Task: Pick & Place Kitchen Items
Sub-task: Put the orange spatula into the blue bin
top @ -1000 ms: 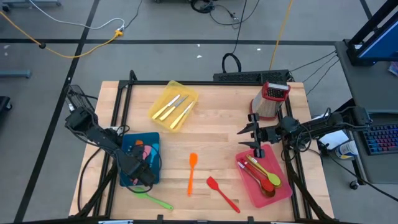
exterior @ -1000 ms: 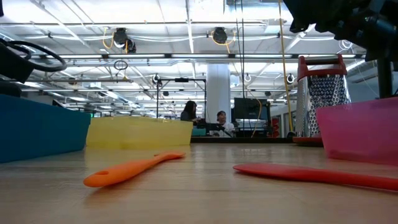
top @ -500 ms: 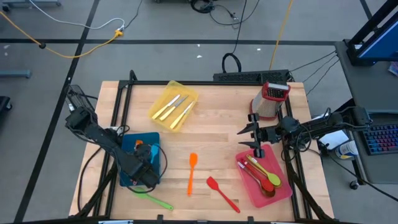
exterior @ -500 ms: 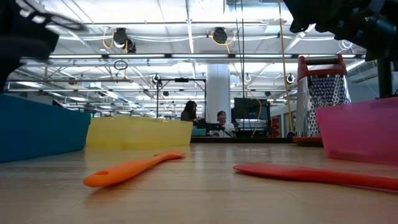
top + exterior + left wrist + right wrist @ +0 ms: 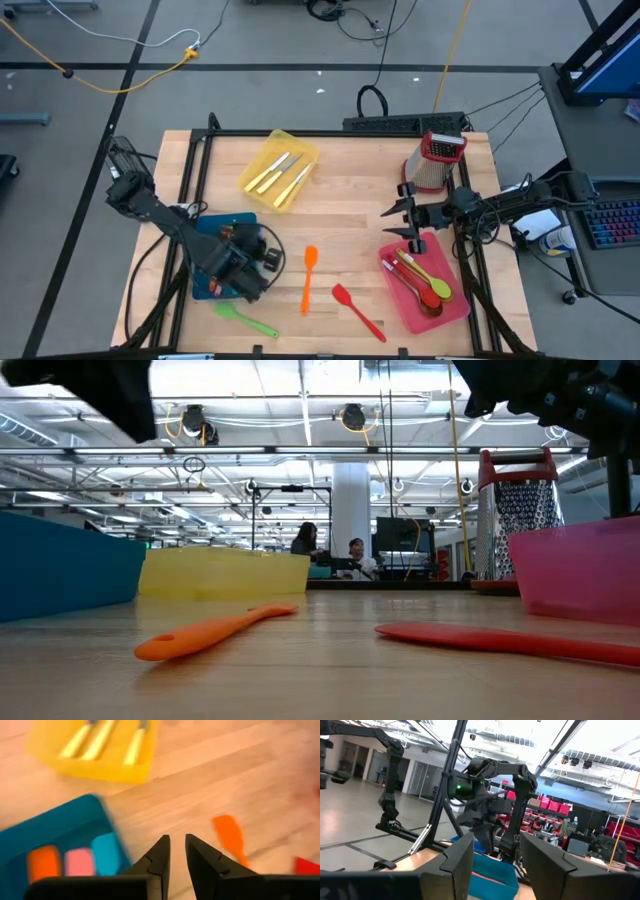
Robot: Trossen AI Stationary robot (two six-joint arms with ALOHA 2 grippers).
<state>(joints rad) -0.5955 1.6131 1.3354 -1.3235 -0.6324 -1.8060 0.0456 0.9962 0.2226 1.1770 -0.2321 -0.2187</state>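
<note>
No writing, brand or label can be read on anything here.

The left hand (image 5: 262, 258) hangs above the right edge of the blue tray (image 5: 205, 285) at the table's (image 5: 350, 215) front left. Its fingers (image 5: 159, 860) stand a narrow slit apart with nothing between them. Inside that tray lie orange, pink and blue spatula heads (image 5: 80, 861). Just in front of the tray a green spatula (image 5: 245, 319) lies on the wood.

Near the middle front, an orange spatula (image 5: 309, 276) and a red spatula (image 5: 357, 311) lie side by side, apart from each other.

The yellow tray (image 5: 278, 168) toward the back holds three cream-handled knives (image 5: 280, 173).

The right hand (image 5: 400, 212) waits above the back corner of the pink tray (image 5: 455, 310), fingers (image 5: 457, 857) spread and empty. That tray holds a heap of utensils (image 5: 422, 282), green, red and orange among them. Behind it stands a red-topped metal grater (image 5: 435, 160).

In the low view two people (image 5: 330, 553) sit far back in the room.
</note>
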